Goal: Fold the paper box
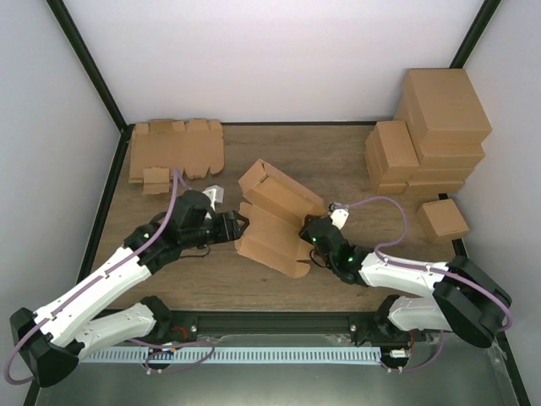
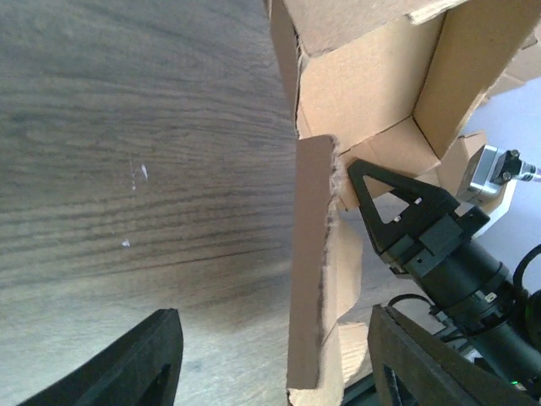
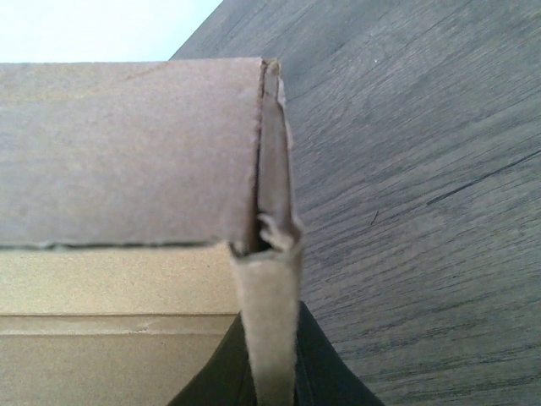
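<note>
**Location.** The box (image 1: 275, 216) sits mid-surface (image 1: 338, 169), partly erected and tilted, between the two claws. Some walls are up. The near flaps hang loose.

**Right claw** (image 1: 306, 231). Pressed together, pinching a doubled wall edge of the box. The wrist view shows the cardboard strip running between its fingers (image 3: 325, 381).

**Left claw** (image 1: 240, 223). Spread, with its fingers (image 2: 144, 364) on either side of an upright wall edge. No contact is evident on either side.

**Handling, as judged.**
- The material is thin, light cardboard, stiff across the panels and weak at the creases.
- It will slide or swing readily under a one-sided push, so the opposite pinch should hold it.
- The edges look frayed where they have been gripped, and a hard squeeze may crush them.
- The best hold is mid-wall, close to a crease and clear of the small tabs.

**Also present.** Flat blanks (image 1: 173, 152) lie at the far left and finished boxes (image 1: 431, 135) at the far right. Both are well apart from the work.
</note>
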Robot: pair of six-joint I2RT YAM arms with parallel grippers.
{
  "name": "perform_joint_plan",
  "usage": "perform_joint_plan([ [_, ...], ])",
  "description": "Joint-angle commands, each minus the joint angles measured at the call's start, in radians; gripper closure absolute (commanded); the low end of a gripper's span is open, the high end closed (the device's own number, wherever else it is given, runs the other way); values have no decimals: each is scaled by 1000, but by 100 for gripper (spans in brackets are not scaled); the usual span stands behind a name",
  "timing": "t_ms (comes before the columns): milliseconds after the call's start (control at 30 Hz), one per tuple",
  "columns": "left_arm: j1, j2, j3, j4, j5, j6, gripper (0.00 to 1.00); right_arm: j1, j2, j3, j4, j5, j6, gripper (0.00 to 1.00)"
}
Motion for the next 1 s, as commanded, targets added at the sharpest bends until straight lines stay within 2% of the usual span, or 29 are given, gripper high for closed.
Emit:
perform_joint_plan([
  [0,12,-10,-20,91,75,33,41,10,-24,10,-2,54,-6,99],
  [200,11,21,-6,101,48,70,67,10,-16,-4,31,30,7,99],
  [233,11,28,-4,107,47,77,73,9,-11,-4,36,25,13,99],
  [300,12,41,6,114,40,110,93,10,1,-2,35,18,28,99],
  [333,11,49,15,105,31,144,96,9,8,-3,36,11,31,99],
  [400,11,71,59,55,-7,200,96,9,20,6,38,-26,7,91],
  [433,12,83,86,22,-33,229,96,9,23,10,39,-52,-9,84],
  [500,12,101,135,-43,-82,283,96,10,21,7,41,-108,-26,61],
  [600,12,132,189,-113,-98,376,96,10,11,-23,84,-236,-69,40],
  [700,11,188,247,-206,-101,441,96,15,-2,-64,120,-407,-101,25],
  [833,12,223,271,-252,-64,476,96,26,-71,-117,130,-545,-200,20],
  [967,12,226,264,-249,-17,494,96,25,-235,-122,-7,-552,-306,20],
])
